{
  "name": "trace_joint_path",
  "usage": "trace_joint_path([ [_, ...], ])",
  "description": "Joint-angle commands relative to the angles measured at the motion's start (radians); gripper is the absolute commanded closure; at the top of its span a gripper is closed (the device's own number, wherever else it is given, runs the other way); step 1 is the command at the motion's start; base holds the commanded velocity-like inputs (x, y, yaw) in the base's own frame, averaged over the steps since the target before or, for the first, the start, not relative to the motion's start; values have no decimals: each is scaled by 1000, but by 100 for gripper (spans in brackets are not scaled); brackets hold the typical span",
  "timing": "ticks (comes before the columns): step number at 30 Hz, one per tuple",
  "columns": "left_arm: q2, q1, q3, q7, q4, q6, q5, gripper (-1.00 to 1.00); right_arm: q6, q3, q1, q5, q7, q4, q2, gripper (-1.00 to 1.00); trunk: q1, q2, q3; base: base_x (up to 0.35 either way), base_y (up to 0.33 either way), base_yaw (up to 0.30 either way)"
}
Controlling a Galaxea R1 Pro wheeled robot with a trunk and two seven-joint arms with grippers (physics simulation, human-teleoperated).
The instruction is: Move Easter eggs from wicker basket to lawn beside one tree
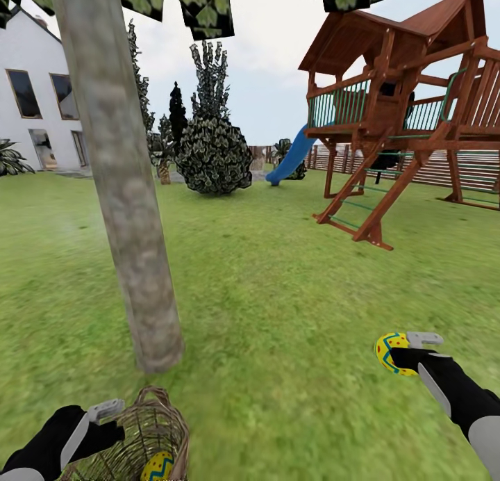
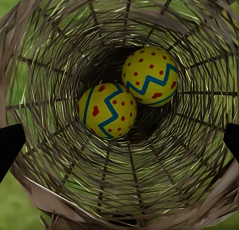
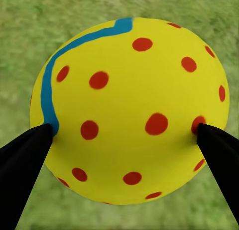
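In the head view the thick grey-brown mottled tree trunk (image 1: 118, 182) rises from the lower left centre to the top left of the frame, standing on the wide mottled green lawn (image 1: 278, 293); just below its foot, at the bottom left edge, is the round brown open-weave wicker basket (image 1: 142, 436) with its small loop handle near the trunk; one yellow Easter egg with blue-teal zigzag (image 1: 158, 466) shows inside it at the bottom edge; the left gripper (image 1: 104, 415) is beside the basket rim at the lower left, and its fingers look spread on the two sides of the basket opening; in the left wrist view two yellow eggs with zigzag bands and red dots lie touching on the basket bottom, one (image 2: 107, 110) in the centre left and the other (image 2: 150, 76) to the upper right of it; the black fingertips (image 2: 9, 145) are far apart at the frame edges; at the lower right of the head view the right gripper (image 1: 410, 350) pinches the third yellow egg (image 1: 390, 352) above the grass, well apart from the trunk; in the right wrist view this egg (image 3: 129, 110) sits between the two black fingers (image 3: 25, 165); far behind, a dark green round bush (image 1: 212, 154) stands at the upper centre, a wooden play tower with a blue slide (image 1: 403, 106) at the upper right, and a white house (image 1: 35, 99) at the upper left
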Motion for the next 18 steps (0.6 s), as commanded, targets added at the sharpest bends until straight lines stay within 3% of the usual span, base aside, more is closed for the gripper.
trace_joint_path([
  [1,0,-1,3,1,-1,6,7,-100,4,5,-1,-7,-2,-1,-1,100,4,-8,-4,0,0,0],
  [18,-1,-1,4,2,-1,4,7,-100,4,5,-1,-6,-3,-1,3,100,69,-127,-58,0,0,0],
])
